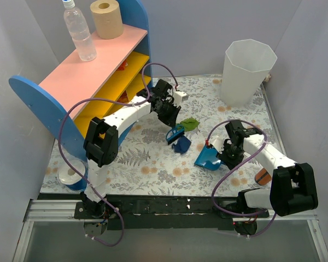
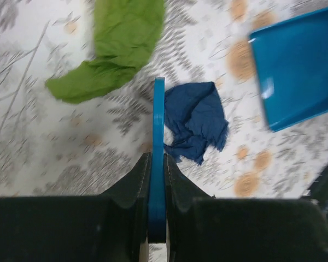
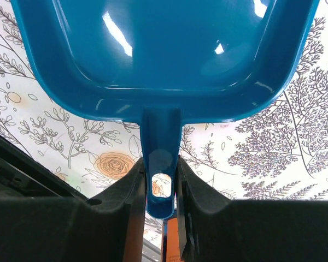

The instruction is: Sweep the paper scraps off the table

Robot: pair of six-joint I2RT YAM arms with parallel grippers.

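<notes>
Two paper scraps lie mid-table: a green one (image 1: 189,124) (image 2: 120,43) and a navy one (image 1: 181,144) (image 2: 197,120). My left gripper (image 1: 172,124) (image 2: 157,158) is shut on the thin blue handle of the small hand brush (image 1: 175,134) (image 2: 159,125). The brush sits just left of the navy scrap. My right gripper (image 1: 225,155) (image 3: 160,164) is shut on the handle of the blue dustpan (image 1: 208,157) (image 3: 164,49) (image 2: 300,65). The pan rests on the flowered table (image 1: 153,164), a little right of the navy scrap.
The pink-and-yellow shelf (image 1: 87,71) with blue ends stands at the back left, carrying a water bottle (image 1: 80,33) and a paper roll (image 1: 106,19). A white bin (image 1: 246,71) stands back right. A blue-and-white round object (image 1: 72,177) lies front left. An orange item (image 1: 263,176) lies by the right arm.
</notes>
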